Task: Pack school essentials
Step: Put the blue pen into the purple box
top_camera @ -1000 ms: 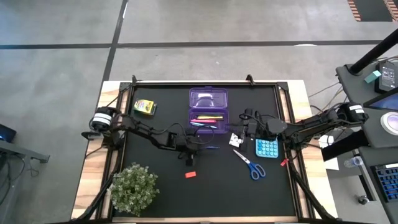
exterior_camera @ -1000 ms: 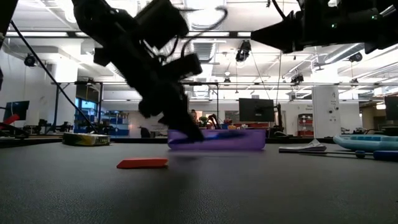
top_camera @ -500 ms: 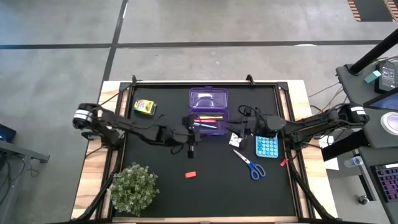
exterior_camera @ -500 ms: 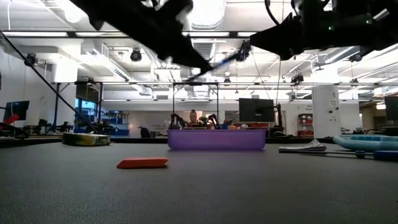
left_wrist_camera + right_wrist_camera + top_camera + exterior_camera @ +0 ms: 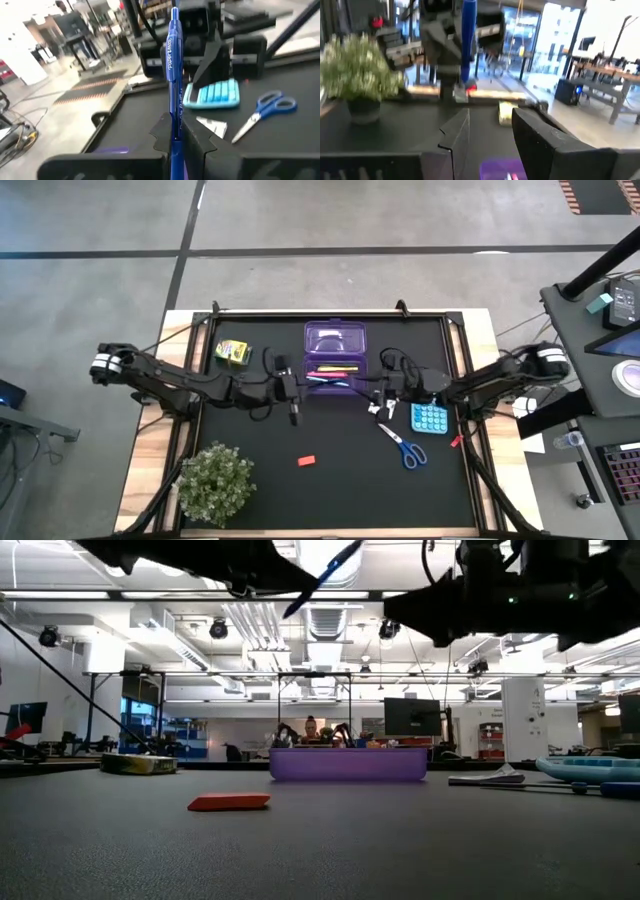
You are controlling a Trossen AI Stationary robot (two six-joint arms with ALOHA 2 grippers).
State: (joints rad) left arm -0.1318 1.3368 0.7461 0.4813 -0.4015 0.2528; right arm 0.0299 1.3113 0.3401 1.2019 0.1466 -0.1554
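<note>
My left gripper (image 5: 176, 131) is raised over the mat just left of the purple box (image 5: 335, 356) and is shut on a blue pen (image 5: 172, 55). The low view shows the pen (image 5: 322, 578) slanting up, high above the table. The box lies open with several pens in its tray. My right gripper (image 5: 490, 132) hovers open to the right of the box, nothing between its fingers. On the mat lie a red eraser (image 5: 306, 461), blue-handled scissors (image 5: 403, 445), a white patterned square (image 5: 378, 407) and a yellow-green crayon box (image 5: 232, 352). My left gripper pinches the blue pen between its two fingers on the lower barrel (image 5: 176, 120), near one end. The fingers point roughly level toward the table's right. Most of the pen sticks out past the fingertips and slants upward. It is lifted clear of the mat and the box.
A light blue calculator (image 5: 429, 417) lies right of the white square, under my right arm. A bushy potted plant (image 5: 215, 480) stands at the near left corner. The red eraser lies between the plant and the scissors.
My left gripper has risen from the mat beside the purple box, carrying the blue pen. It has tipped from pointing down to nearly level and has drawn back a little toward the table's left. The pen now hangs high above the table.
</note>
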